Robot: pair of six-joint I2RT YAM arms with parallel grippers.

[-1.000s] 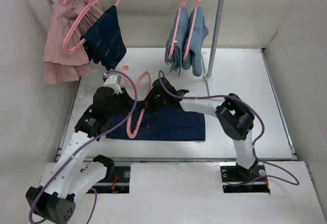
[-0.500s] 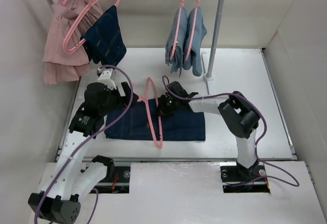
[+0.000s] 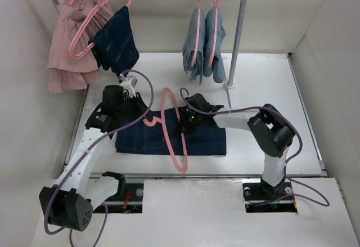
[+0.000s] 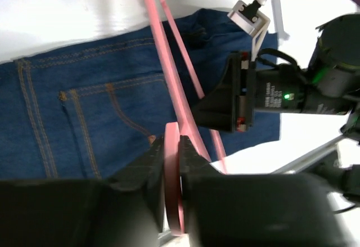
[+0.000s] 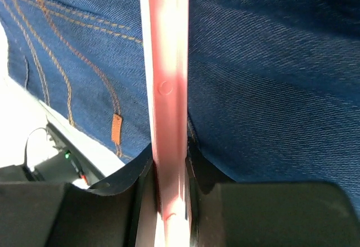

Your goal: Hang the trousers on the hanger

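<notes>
The trousers (image 3: 205, 140) lie folded flat on the white table (image 3: 264, 89), dark navy denim with orange stitching (image 4: 84, 117) (image 5: 253, 78). Across them lies the pink hanger (image 3: 175, 151), its hook pointing left. My left gripper (image 3: 140, 113) is shut on the hook end (image 4: 171, 146); the pink strip sits pinched between the jaws. My right gripper (image 3: 181, 124) is shut on the hanger's bar (image 5: 167, 162), just above the denim. In the left wrist view the right gripper (image 4: 225, 103) shows beside the hanger's arms (image 4: 169, 61).
A rail at the back carries a pink garment (image 3: 70, 47), a small navy garment (image 3: 115, 41) and light blue jeans (image 3: 205, 41) on pink hangers. The rack's pole (image 3: 237, 33) stands at back right. Walls close in on both sides.
The hanger has swung right and toward the near edge, over the trousers. My left gripper let go and opened, then shut again on the hook. The right gripper kept its hold.
</notes>
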